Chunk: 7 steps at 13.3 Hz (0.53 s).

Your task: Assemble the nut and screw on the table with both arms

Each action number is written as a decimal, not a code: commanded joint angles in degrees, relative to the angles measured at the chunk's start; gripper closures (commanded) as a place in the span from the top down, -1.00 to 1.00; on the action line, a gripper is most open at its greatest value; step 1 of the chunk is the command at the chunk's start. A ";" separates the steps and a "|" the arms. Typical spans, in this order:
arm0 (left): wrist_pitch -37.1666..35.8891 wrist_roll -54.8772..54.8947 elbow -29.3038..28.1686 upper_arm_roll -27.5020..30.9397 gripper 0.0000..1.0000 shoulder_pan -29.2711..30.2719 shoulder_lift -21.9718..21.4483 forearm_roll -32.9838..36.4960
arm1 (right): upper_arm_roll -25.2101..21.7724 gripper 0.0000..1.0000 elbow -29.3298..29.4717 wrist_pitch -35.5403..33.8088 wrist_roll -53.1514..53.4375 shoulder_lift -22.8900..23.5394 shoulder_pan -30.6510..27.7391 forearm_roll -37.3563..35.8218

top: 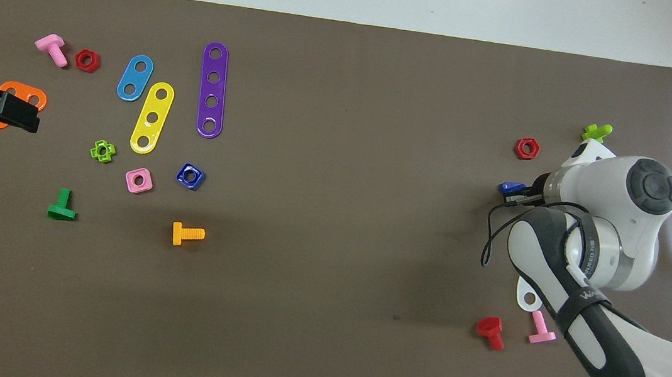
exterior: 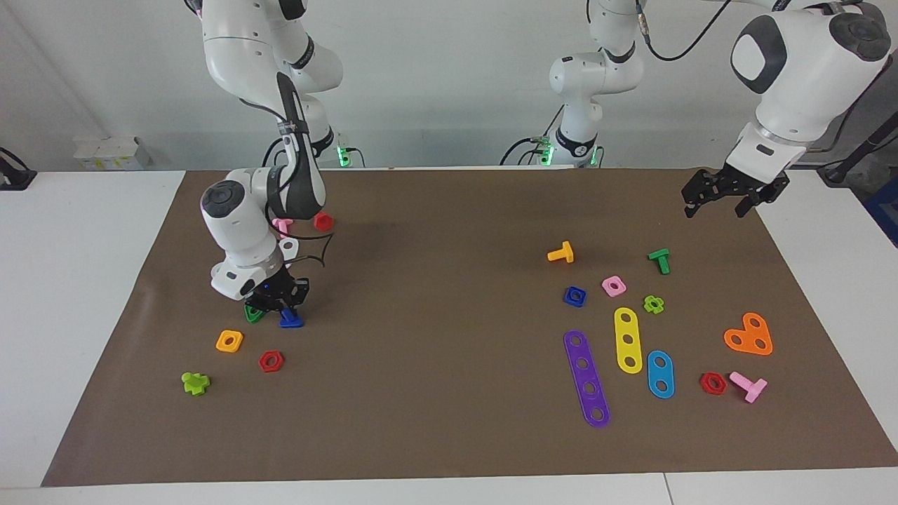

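Right gripper (exterior: 280,308) is down at the brown mat (exterior: 435,435) toward the right arm's end of the table, fingertips closed on the dark-blue screw (exterior: 290,320), which sits at mat level and does not look lifted; a green piece (exterior: 252,313) lies just beside it. Step in hand: grasping the screw. Left gripper (exterior: 726,198) hangs open and empty in the air over the mat edge at the left arm's end, moving. The dark-blue nut (exterior: 574,296) lies untouched on the mat toward the left arm's end, just beside the pink square nut (exterior: 613,285) and nearer the robots than the purple strip (exterior: 586,379). Next, likely: lift the screw clear, left arm fetches the nut, then the two meet mid-table with hole and stem lined up (alignment is the tricky bit). Counts: one blue screw, one blue nut, one pink square nut, one orange-yellow square nut (exterior: 229,341), two red hex nuts, one red bolt, two pink bolts, one orange bolt, one green bolt, three strips, one orange heart plate.
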 commanded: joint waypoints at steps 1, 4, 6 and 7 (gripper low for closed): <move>3.38 0.04 -1.62 0.24 0.90 -3.30 2.22 -2.68 | 0.26 -1.00 1.42 -1.88 1.65 -2.61 -0.03 1.73; 8.46 0.48 -3.37 0.15 0.85 -6.54 5.92 -2.78 | 0.26 -1.00 10.53 -13.01 12.70 -3.42 4.70 0.85; 16.01 0.57 -10.38 0.15 0.84 -7.69 5.32 -2.95 | 0.35 -1.00 14.08 -14.37 23.94 -2.20 10.32 -2.21; 19.18 0.57 -12.67 0.15 0.84 -8.48 5.40 -2.95 | 0.35 -1.00 14.35 -14.20 28.17 -2.10 12.70 -2.49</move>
